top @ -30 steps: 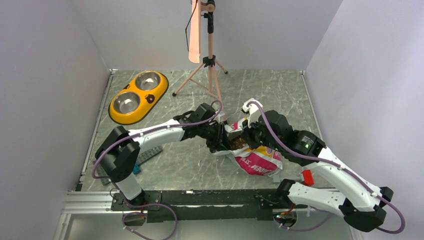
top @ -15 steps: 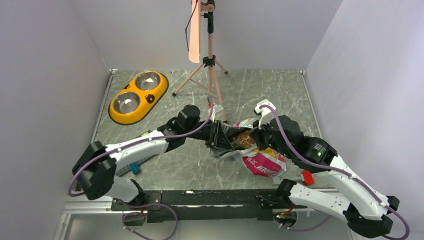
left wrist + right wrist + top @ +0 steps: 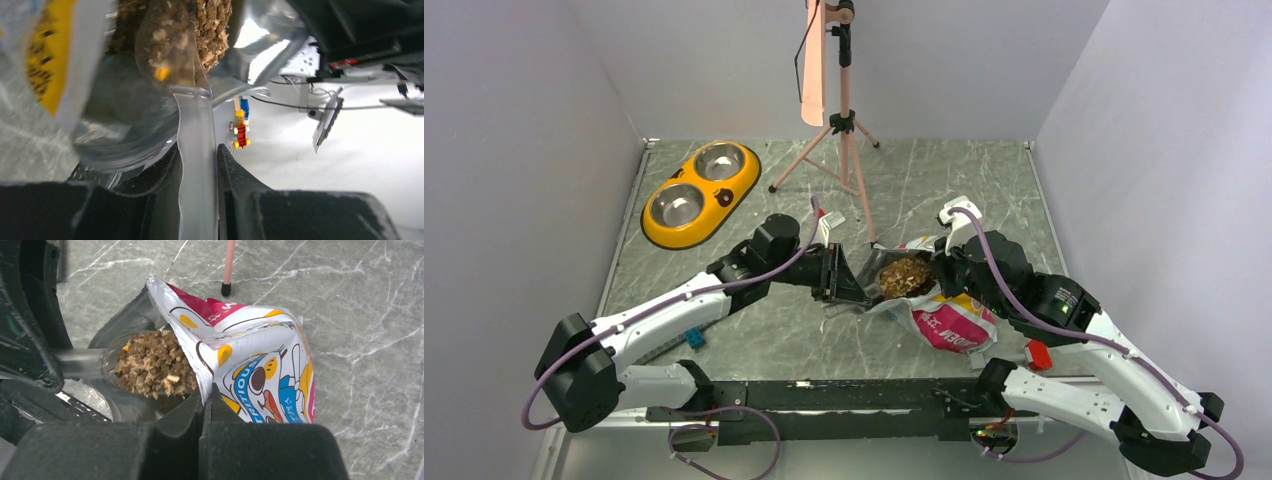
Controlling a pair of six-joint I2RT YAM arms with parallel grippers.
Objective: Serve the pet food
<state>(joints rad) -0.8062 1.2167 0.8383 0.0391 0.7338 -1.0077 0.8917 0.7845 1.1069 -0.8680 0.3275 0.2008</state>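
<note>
The pet food [image 3: 904, 276] is a heap of brown kibble filling a clear plastic scoop [image 3: 80, 362] at the bag's mouth. In the right wrist view the kibble [image 3: 155, 365] sits piled just inside the torn opening. My left gripper [image 3: 834, 275] is shut on the scoop's clear handle [image 3: 197, 165], with the loaded bowl [image 3: 170, 55] straight ahead of the fingers. The cartoon-printed bag [image 3: 949, 320] lies on the table. My right gripper [image 3: 206, 395] is shut on the bag's [image 3: 260, 365] open edge and holds it up.
A yellow double dish [image 3: 699, 192] with two steel bowls stands at the back left. A pink tripod [image 3: 844, 130] rises behind the bag, one foot [image 3: 226, 289] close to it. A small blue piece [image 3: 695, 337] lies near the left arm, a red part [image 3: 1038, 355] by the right base.
My left arm has risen, bringing the scoop up to the bag's mouth with a heap of kibble in it. The right gripper keeps its hold on the bag's edge.
</note>
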